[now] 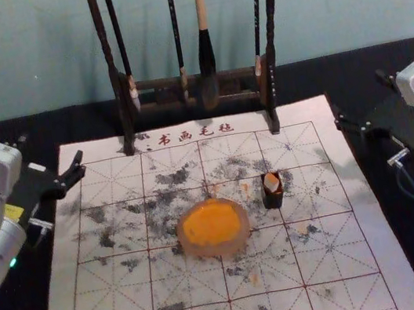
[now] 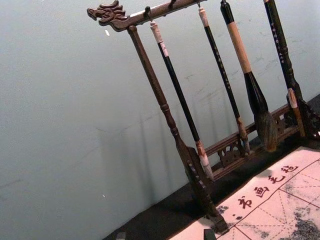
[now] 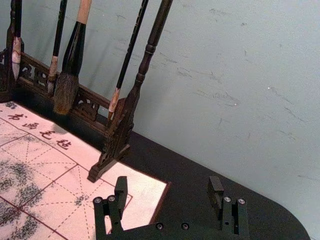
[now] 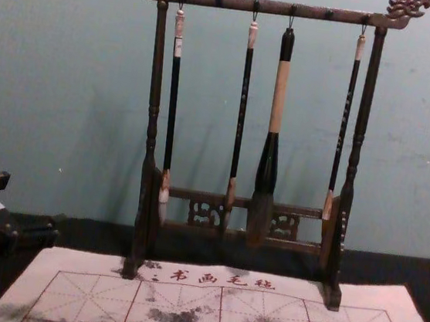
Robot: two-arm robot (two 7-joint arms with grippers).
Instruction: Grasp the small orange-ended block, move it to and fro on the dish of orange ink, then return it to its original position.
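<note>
In the head view, the small block (image 1: 272,183) sits in a little dark holder (image 1: 273,199) on the mat (image 1: 344,259), between the orange dish (image 1: 214,228) and the mat's right edge. The right gripper (image 1: 359,94) is by the far right corner, well apart from the block, and the left gripper (image 1: 51,148) waits by the far left corner with its fingers spread. The next step, I think, is for the right one to come over the block, go down slowly and pinch its sides evenly, staying above the holder so that doesn't tip. In the right wrist view, the two fingers (image 3: 216,192) are wide apart with nothing between them, ready to grab. In the chest view, the block's orange end points up. Its long side seems to run mostly up and down, leaning a bit toward the mat's right edge, so the grip should match that lean.
</note>
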